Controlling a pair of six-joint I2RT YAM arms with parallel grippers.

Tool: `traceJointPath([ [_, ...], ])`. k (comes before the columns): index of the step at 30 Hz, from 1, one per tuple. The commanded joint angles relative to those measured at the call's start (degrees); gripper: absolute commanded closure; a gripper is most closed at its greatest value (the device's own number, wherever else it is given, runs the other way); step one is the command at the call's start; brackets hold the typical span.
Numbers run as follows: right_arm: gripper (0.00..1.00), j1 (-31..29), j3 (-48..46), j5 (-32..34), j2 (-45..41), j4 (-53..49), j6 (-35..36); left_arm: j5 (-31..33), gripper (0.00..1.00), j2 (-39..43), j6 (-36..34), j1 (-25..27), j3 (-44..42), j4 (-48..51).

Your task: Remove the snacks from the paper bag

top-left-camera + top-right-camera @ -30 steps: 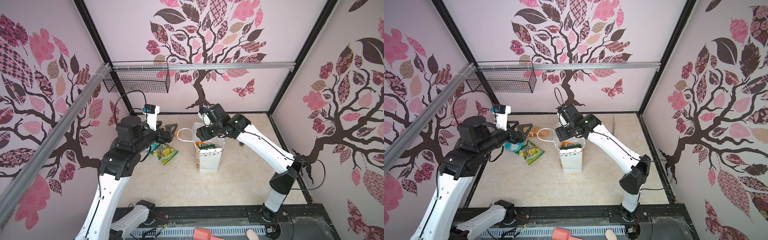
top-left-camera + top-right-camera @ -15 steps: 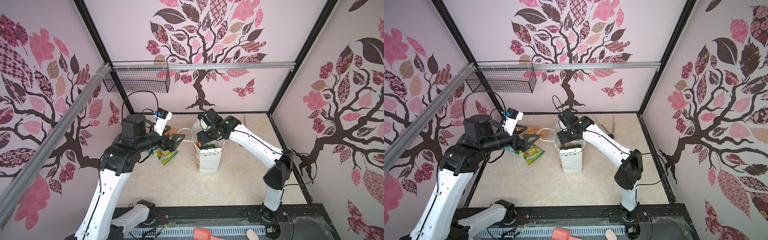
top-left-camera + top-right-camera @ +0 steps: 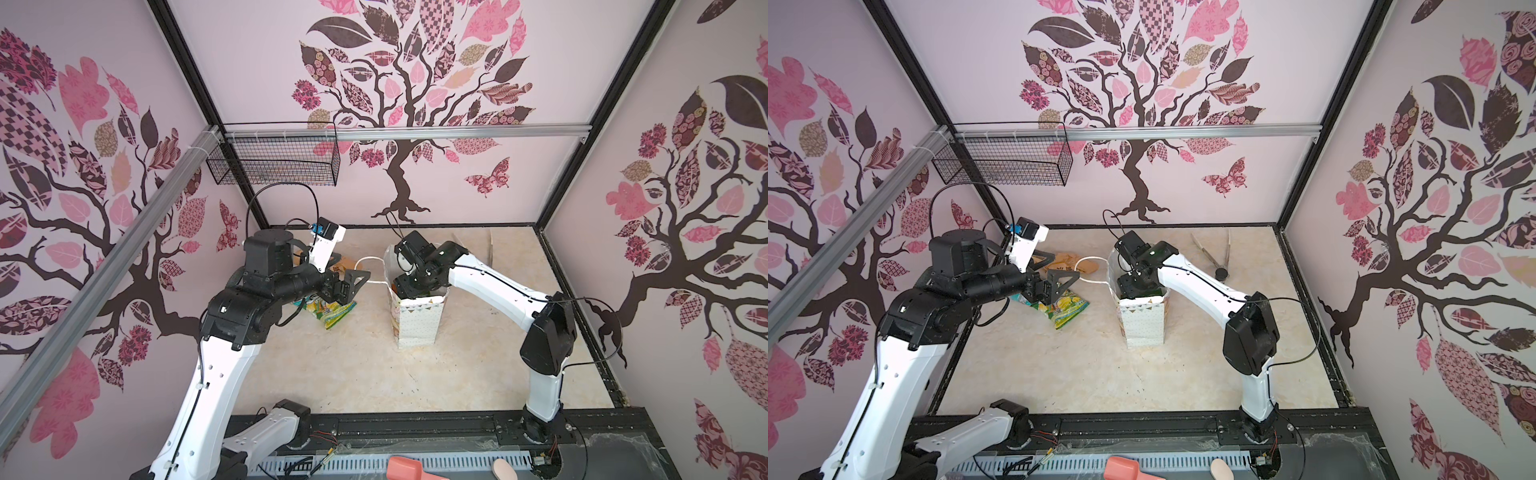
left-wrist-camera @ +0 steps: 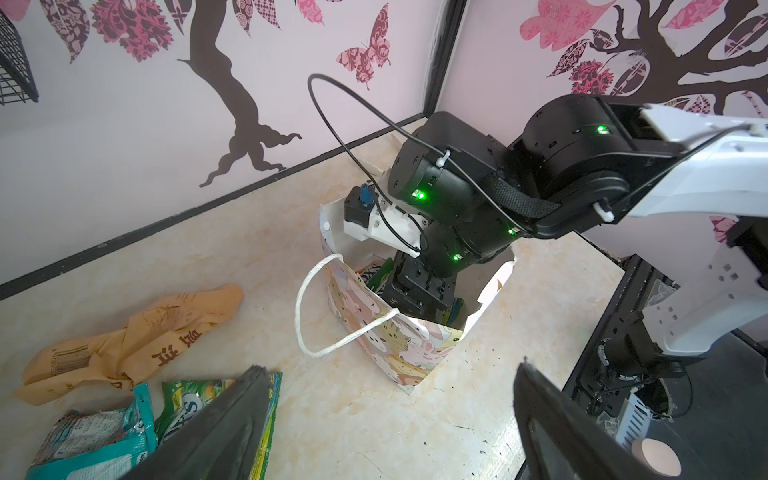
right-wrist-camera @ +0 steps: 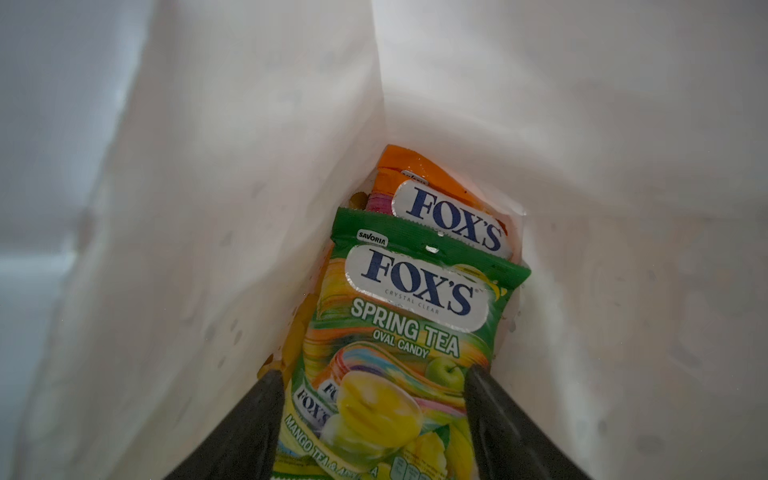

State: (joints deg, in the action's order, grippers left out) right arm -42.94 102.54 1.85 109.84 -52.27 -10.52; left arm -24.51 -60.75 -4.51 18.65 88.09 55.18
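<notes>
Inside the paper bag (image 3: 415,324), right gripper (image 5: 372,372) has descended, jaws part-open astride green snack (image 5: 407,316), next extraction imminent; left gripper (image 4: 388,368), wide and empty, has cleared unloaded snacks (image 3: 332,309).

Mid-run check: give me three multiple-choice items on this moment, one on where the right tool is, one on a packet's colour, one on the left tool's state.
1. Where is the right tool relative to the paper bag? A beside it; B inside it; C high above it.
2. What colour is the packet nearest that tool? A teal; B tan; C green-and-yellow.
3. How is the left tool? A open, empty; B shut on a packet; C shut on a handle.
Answers: B, white bag walls surround it in the right wrist view; C, that packet lies between its jaws; A, its jaws stand wide apart, gripping nothing.
</notes>
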Motion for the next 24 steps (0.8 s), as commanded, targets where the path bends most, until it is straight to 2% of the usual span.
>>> traceJointPath([
  [1, 0.26, -0.11, -1.07, 0.88, 3.38, 0.39, -0.28, -0.96, 0.07, 0.30, -0.34, 0.15, 1.67, -0.04],
  [6, 0.19, 0.02, -2.04, 0.96, 6.06, 0.79, -0.47, -1.20, 0.06, 0.11, -0.27, 0.15, 1.75, -0.10],
  [11, 0.19, -0.02, -2.67, 0.28, 9.10, 0.77, -0.84, -1.06, 0.07, 0.06, -0.23, 0.24, 1.64, -0.04],
  [20, 0.26, -0.01, -7.50, -0.53, 10.53, 4.25, -1.52, -1.06, 0.06, -0.01, 0.57, 0.24, 1.38, -0.63],
  [24, 0.34, 0.00, -8.50, -0.44, 11.11, 4.79, -1.66, -0.98, 0.06, -0.07, 0.65, 0.24, 1.34, -0.43],
])
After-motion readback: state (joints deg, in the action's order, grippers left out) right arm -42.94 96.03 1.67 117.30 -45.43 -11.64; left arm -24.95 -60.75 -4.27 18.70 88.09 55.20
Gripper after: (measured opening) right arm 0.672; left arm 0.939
